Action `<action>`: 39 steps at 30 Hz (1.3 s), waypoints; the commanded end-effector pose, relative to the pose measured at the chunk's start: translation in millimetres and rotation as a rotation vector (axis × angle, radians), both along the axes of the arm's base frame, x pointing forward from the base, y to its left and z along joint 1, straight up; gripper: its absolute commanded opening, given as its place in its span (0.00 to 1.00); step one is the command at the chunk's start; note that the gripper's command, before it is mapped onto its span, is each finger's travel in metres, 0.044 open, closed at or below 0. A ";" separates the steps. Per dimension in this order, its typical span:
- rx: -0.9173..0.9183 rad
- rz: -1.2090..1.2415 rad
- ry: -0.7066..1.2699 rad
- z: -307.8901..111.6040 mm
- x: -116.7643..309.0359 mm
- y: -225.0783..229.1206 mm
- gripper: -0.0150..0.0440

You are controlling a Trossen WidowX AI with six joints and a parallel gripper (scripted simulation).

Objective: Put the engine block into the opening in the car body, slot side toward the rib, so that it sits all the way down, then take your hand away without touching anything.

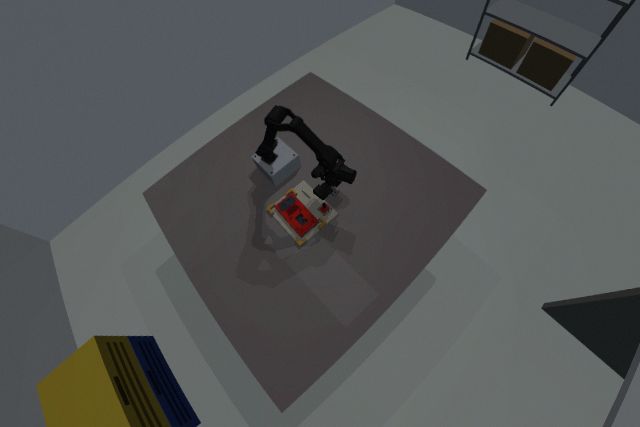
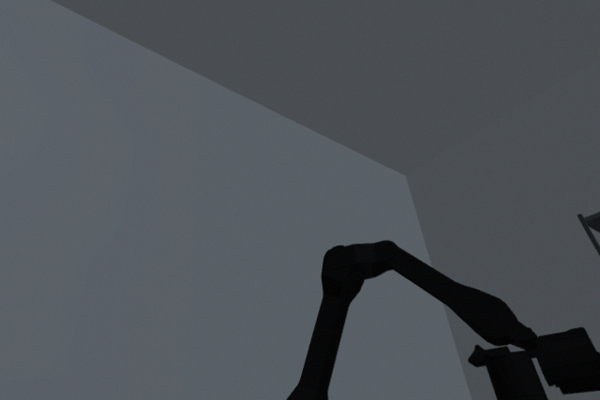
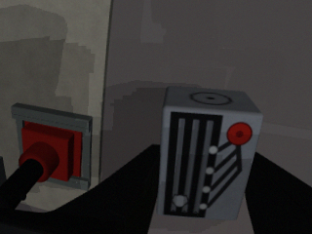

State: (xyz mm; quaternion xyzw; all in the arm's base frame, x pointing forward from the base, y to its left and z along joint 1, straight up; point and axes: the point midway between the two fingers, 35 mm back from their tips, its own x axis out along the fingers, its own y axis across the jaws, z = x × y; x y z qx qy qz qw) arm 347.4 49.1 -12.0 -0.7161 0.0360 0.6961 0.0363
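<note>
The engine block (image 3: pixel 226 204) (image 1: pixel 336 191) is a small grey block with black stripes and a red disc on the face toward the wrist camera. My gripper (image 3: pixel 203 158) (image 1: pixel 332 192) is shut on it, with one black finger against each side. It is beside the cream board; whether it touches the table cannot be told. The red car body (image 1: pixel 308 226) lies on the board between orange corner brackets. It has dark areas on top; the opening and its rib are too small to make out. The exterior view shows only the arm, not the block or car body.
The cream board (image 3: pixel 80 29) (image 1: pixel 304 185) has a red part with a round knob (image 3: pixel 60 151) (image 1: pixel 324 208) in a grey square frame, close to the left finger. The arm's pale base box (image 1: pixel 279 164) stands behind the board. A shelf (image 1: pixel 542 19) stands far away.
</note>
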 end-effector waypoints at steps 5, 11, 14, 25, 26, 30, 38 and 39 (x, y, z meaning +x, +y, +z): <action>0.005 0.002 -0.004 25.6 2.2 2.4 0.25; 0.005 0.002 -0.004 44.5 1.6 3.4 0.25; 0.005 0.002 -0.004 54.0 0.9 3.8 0.25; 0.005 0.002 -0.004 89.1 -4.4 4.9 0.25; 0.005 0.002 -0.004 92.4 -5.1 5.0 0.25; 0.005 0.002 -0.004 103.0 -7.6 5.1 0.25; 0.010 -0.189 -0.004 98.7 -5.4 -7.1 0.25; 0.010 -0.224 -0.004 97.8 -5.1 -9.3 0.25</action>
